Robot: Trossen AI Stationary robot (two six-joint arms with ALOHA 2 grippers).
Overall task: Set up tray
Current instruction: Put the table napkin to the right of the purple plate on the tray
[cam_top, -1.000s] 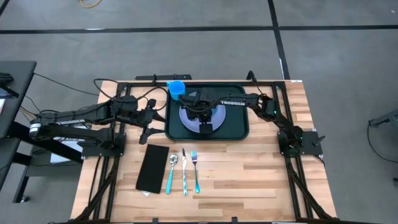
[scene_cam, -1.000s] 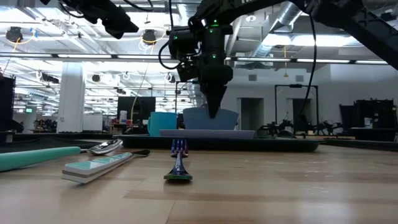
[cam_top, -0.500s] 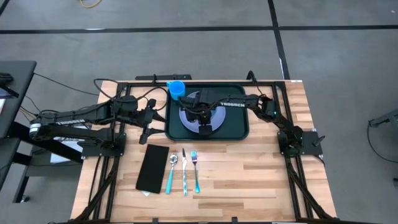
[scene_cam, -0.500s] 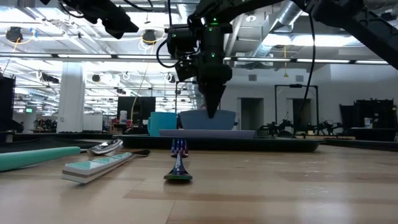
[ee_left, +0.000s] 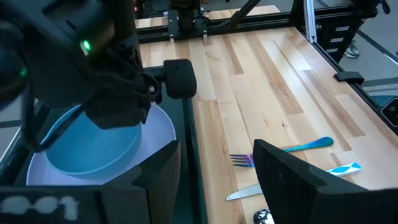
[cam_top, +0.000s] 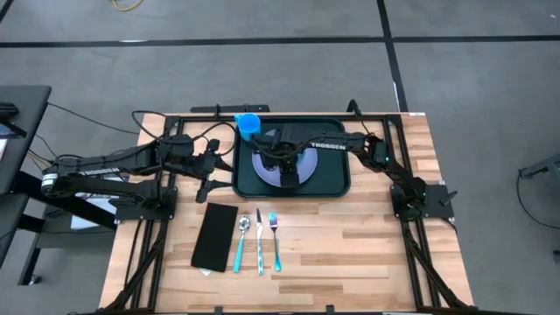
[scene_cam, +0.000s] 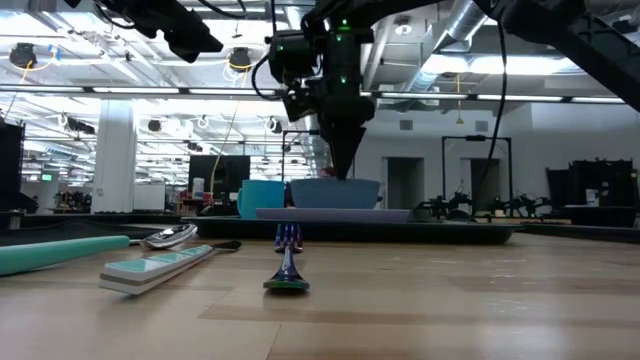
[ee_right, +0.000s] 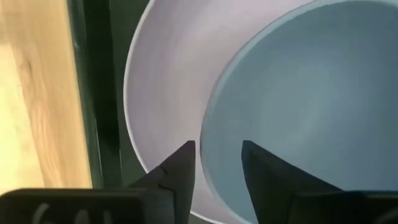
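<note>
**Colleague:** Where's the tray sitting?

**Me:** From my overhead feed the tray (cam_top: 337, 179) lies at the far middle of the wooden table (cam_top: 350, 245), long side across. A lavender plate (cam_top: 262, 166) rests inside it, toward its left half, and a pale blue bowl (ee_left: 93, 149) sits on that plate.

**Colleague:** And the right arm?

**Me:** I've got the right gripper (cam_top: 282, 158) reaching over the tray, directly above the bowl. On its wrist camera the two fingers (ee_right: 180, 171) stand apart, straddling the bowl's rim: one over the plate side, the other over the bowl's inside. I see a gap on both sides, so it grips nothing. On the level camera the gripper (scene_cam: 345, 165) points down with its tips just above the bowl (scene_cam: 335, 190).

**Colleague:** Left arm?

**Me:** The left gripper (cam_top: 213, 166) waits just beside the tray's left edge, raised off the table, fingers (ee_left: 292, 180) partly open and empty.

**Colleague:** What else is around?

**Me:** A blue cup (cam_top: 249, 125) stands at the tray's far left corner. Nearer me, just in front of the tray, lie a black napkin (cam_top: 214, 236), then a spoon (cam_top: 241, 238), a knife (cam_top: 260, 241) and a fork (cam_top: 275, 236), side by side, the spoon and fork with teal handles.
</note>
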